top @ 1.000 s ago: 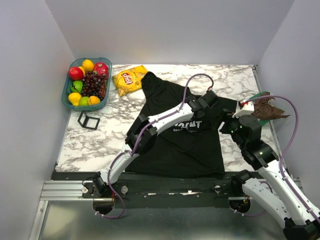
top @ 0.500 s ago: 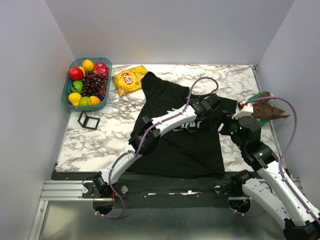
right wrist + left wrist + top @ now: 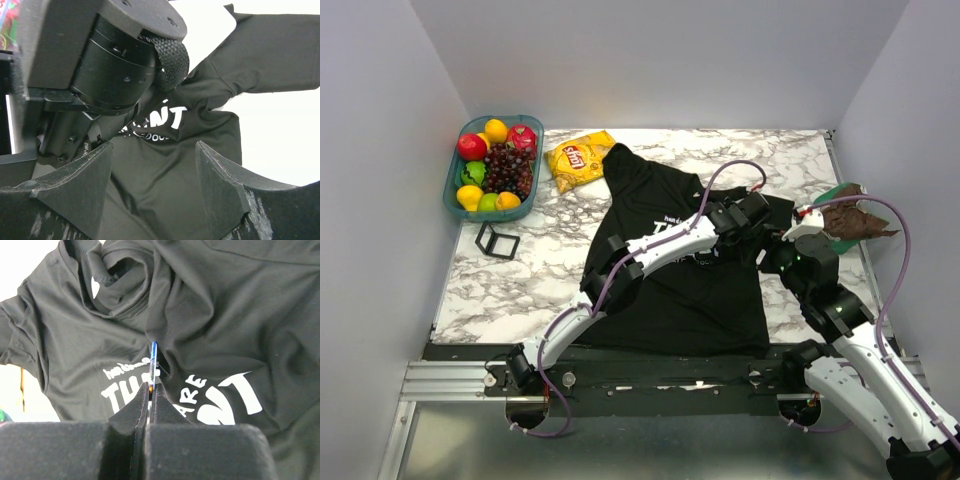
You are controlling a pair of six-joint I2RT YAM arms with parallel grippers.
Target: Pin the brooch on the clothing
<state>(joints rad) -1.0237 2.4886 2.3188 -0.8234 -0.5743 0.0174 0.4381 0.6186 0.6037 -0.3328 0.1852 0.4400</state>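
Two arms, one shirt, one brooch. My left gripper (image 3: pixel 151 392) is clamped shut on the brooch (image 3: pixel 153 365), which shows edge-on as a thin sliver standing up from my fingertips, pale blue along its edge with an orange speck at its base. It is poised over the chest of the clothing (image 3: pixel 225 315), above the white lettering and beside a deep fold below the collar. I cannot tell whether it touches the cloth.

My right gripper (image 3: pixel 154 150) hangs near, its jaws spread wide and holding nothing, above the shirt's right side, with my left wrist filling much of its view.

The clothing is a single black short-sleeved T-shirt with white print, "ARE" readable among partial letters. It is bunched and wrinkled around the collar and flatter toward the hem.

It lies in the middle of a white marble-patterned table (image 3: pixel 520 290) with grey veins, enclosed by plain pale walls. Also on the table are one teal basket (image 3: pixel 450 182) of fruit and one yellow chip bag (image 3: pixel 580 158) at the far left, one small black square frame (image 3: pixel 497 241) nearer, and one crumpled brown scrap (image 3: pixel 860 220) at the right edge.
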